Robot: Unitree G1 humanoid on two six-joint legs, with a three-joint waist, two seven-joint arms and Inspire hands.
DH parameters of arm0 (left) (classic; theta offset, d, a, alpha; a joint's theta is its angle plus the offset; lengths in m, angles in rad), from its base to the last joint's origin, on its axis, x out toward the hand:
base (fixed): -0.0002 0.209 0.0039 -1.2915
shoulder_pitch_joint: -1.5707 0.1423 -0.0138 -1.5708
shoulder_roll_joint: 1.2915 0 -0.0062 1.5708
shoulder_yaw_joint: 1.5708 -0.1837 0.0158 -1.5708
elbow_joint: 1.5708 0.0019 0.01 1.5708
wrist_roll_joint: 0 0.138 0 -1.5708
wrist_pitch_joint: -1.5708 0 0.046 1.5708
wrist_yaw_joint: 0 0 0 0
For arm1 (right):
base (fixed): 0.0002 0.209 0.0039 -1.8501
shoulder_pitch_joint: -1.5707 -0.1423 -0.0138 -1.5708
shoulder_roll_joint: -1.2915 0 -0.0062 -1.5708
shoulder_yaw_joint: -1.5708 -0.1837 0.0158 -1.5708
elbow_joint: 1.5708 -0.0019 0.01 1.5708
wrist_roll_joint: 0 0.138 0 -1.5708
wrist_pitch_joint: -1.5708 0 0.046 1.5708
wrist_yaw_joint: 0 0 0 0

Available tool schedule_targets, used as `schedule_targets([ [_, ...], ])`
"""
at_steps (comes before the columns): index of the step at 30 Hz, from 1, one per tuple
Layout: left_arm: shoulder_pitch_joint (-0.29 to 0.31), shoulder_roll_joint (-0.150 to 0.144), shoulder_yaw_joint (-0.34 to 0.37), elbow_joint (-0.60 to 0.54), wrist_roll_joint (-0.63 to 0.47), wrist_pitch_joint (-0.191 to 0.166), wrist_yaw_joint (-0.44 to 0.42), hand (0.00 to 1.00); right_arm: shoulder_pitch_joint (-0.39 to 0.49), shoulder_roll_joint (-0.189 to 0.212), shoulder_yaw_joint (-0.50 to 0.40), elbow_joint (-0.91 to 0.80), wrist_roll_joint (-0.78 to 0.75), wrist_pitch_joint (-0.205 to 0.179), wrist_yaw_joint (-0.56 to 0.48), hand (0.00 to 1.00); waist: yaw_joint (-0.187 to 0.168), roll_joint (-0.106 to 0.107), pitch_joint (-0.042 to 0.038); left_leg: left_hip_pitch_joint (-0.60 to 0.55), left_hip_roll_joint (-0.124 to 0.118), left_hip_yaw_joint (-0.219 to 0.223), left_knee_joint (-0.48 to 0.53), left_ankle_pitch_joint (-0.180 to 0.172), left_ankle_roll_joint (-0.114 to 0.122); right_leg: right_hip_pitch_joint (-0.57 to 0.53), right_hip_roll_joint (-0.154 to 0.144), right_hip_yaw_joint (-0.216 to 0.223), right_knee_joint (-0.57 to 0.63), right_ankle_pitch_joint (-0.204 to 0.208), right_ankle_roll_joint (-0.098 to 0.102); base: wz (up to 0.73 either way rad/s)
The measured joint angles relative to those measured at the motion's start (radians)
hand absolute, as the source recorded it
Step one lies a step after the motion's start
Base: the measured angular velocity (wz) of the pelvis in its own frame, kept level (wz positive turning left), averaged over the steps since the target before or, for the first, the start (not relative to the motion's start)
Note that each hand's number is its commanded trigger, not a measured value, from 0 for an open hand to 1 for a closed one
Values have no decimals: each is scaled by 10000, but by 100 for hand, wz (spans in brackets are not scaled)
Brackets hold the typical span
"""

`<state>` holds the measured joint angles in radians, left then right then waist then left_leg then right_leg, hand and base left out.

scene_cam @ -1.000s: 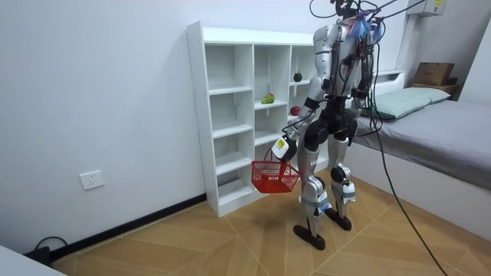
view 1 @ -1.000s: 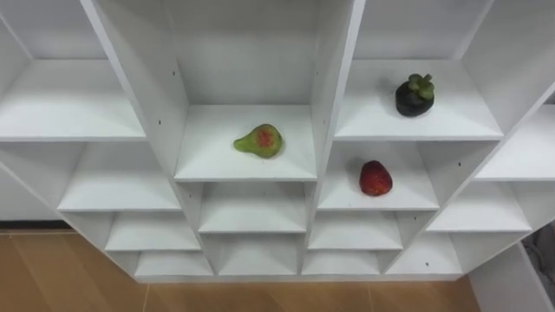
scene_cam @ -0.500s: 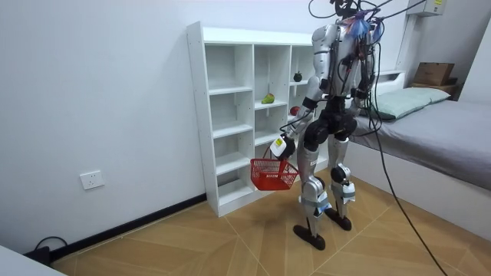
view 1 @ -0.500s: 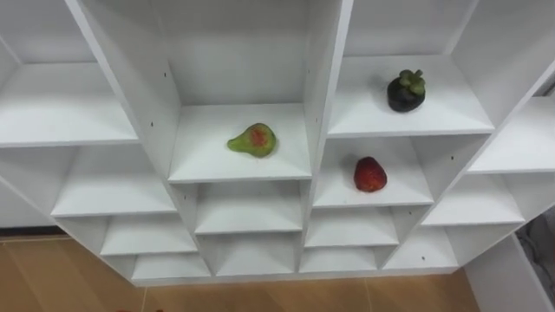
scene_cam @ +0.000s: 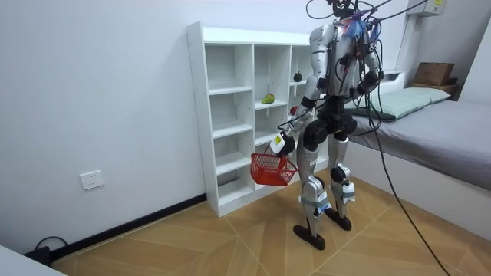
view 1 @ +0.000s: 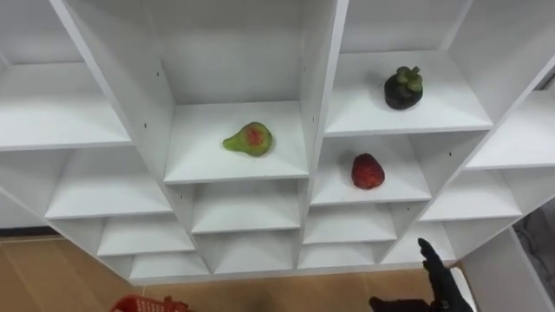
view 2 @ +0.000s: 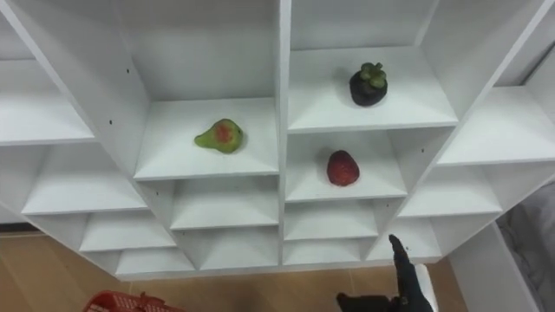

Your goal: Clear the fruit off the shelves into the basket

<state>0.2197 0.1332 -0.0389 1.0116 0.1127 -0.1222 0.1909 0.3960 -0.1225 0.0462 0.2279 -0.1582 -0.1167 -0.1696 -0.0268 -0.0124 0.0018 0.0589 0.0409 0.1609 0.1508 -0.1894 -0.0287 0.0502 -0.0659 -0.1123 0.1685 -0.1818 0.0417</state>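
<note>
White closet [view 1: 321, 87] in the left eye view, green pear [view 1: 248, 139] mid-shelf, dark mangosteen [view 1: 403, 87] up right, red fruit [view 1: 367, 172] below it; right eye view, right hand [view 2: 401, 286] low, fingers straight, empty; room view, left hand [scene_cam: 281, 143] curled round red basket [scene_cam: 270, 169] handle, bed [scene_cam: 445, 130] behind.

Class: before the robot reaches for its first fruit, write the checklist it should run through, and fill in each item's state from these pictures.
1. Fruits in sight on the white shelf unit: pear, mangosteen, red fruit: ok.
2. The right hand is free, fingers straight: ok.
3. The red basket hangs from the left hand: ok.
4. The right hand is level with a fruit: not ok, it is low, under the red fruit's shelf.
5. Room left inside the red basket: cannot tell.
</note>
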Motion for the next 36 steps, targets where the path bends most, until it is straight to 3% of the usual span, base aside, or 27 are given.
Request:
schedule_targets([
  [2, 9, 17, -65, -2, -9, -161, 1, 100, 4, -1, 24, -979, 3, -130, -261, 0, -28, 37, 22, 17, 0, 34, -2, 0, 0, -14, 2, 24, -4, 0, 0, -7],
  [3, 60, 17, -68, -10, -18, -241, 15, 100, 3, -2, 9, -1514, -4, -387, -527, 0, -37, 59, 27, 26, 7, 60, -3, -1, -1, -20, 8, 44, -2, 1, 0, -5],
  [7, 102, 24, -368, -231, -219, -415, 22, 100, -56, -4, 182, -2618, 84, -1037, -1349, 0, 40, 132, -23, 9, 59, 256, -45, -4, -2, -160, 66, 241, 41, 34, -10, -14],
  [20, 268, 40, -720, -463, -404, -523, -296, 100, -863, -86, 496, -4038, 473, -1127, -2477, 0, 80, 185, -37, 56, 66, 319, -154, -1, 0, -158, 93, 294, 76, 46, -12, -1],
  [26, 252, 165, -867, -459, -403, -519, -451, 100, -1489, -594, 932, -4052, 756, -1162, -2749, 0, 245, 110, 8, 46, 67, 299, -151, 0, 1, -152, 92, 272, 59, 46, -12, 0],
  [36, 73, 168, -876, -461, -403, -298, -434, 100, -2155, -722, 1197, -4046, 1133, -1107, -2898, 0, 374, 34, 38, -10, 67, 247, -152, 0, 0, -160, 92, 211, 38, 46, -12, 0],
])
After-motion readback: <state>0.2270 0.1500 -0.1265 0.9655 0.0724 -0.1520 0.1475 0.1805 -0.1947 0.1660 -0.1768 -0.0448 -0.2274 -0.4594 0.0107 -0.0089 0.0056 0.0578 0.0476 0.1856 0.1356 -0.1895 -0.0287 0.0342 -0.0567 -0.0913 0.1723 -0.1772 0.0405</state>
